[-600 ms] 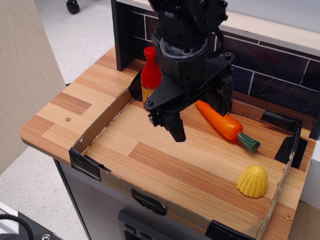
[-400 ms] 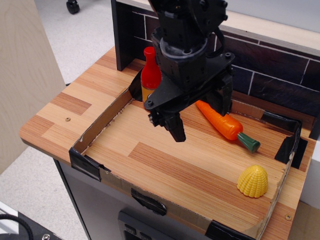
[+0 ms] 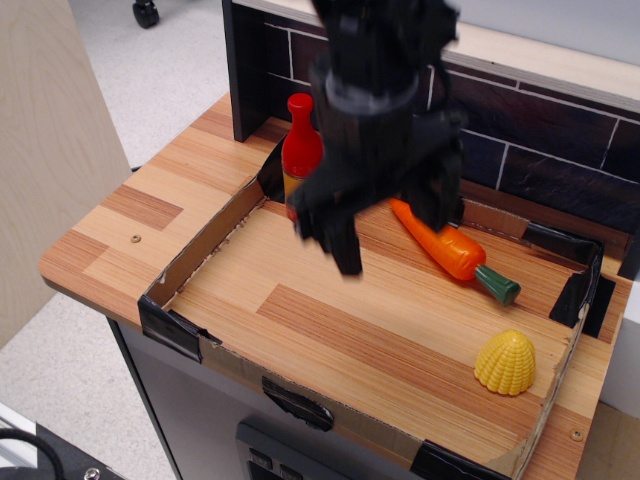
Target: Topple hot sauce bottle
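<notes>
The hot sauce bottle point(image 3: 301, 148) is red with a red cap and a yellow label. It stands upright in the back left corner of the cardboard-walled tray point(image 3: 195, 262). My black gripper point(image 3: 390, 225) hangs just to the right of the bottle, above the tray floor, and is blurred by motion. Its jaws stand wide apart and hold nothing. The left fingertip point(image 3: 345, 255) is low in front of the bottle and to its right. The gripper body hides part of the bottle's right side.
An orange carrot point(image 3: 445, 245) with a green stem lies behind the gripper at the right. A yellow corn-shaped toy point(image 3: 506, 364) sits at the front right. A dark brick-pattern wall point(image 3: 560, 160) closes the back. A black post point(image 3: 245, 70) stands behind the bottle.
The gripper has shifted slightly left and up toward the bottle and now shows motion blur. The bottle, carrot and yellow toy have not moved.
</notes>
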### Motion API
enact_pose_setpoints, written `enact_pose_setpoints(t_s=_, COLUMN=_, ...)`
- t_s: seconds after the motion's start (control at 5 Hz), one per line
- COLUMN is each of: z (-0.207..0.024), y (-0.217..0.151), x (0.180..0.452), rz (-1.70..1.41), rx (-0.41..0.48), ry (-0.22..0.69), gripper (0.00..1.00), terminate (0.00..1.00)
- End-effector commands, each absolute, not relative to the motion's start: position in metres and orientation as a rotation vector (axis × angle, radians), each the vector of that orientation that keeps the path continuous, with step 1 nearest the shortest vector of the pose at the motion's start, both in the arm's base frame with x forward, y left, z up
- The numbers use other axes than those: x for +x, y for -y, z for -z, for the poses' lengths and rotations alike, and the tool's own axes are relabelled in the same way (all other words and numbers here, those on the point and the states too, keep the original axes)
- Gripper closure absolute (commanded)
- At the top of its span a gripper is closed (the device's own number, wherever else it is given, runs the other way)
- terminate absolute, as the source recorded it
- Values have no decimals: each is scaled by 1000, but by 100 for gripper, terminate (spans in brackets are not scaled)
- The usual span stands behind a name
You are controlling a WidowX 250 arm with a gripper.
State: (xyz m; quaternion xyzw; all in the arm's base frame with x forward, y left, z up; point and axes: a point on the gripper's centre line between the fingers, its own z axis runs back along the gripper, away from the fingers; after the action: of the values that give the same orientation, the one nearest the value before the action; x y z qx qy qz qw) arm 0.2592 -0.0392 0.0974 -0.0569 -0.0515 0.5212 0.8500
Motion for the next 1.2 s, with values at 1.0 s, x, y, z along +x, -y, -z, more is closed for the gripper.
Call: enact_pose_setpoints(t_s=1.0, z=-111, y=-26, x=338, rz=-1238, rx=20, ry=234, gripper=0, terminate=0)
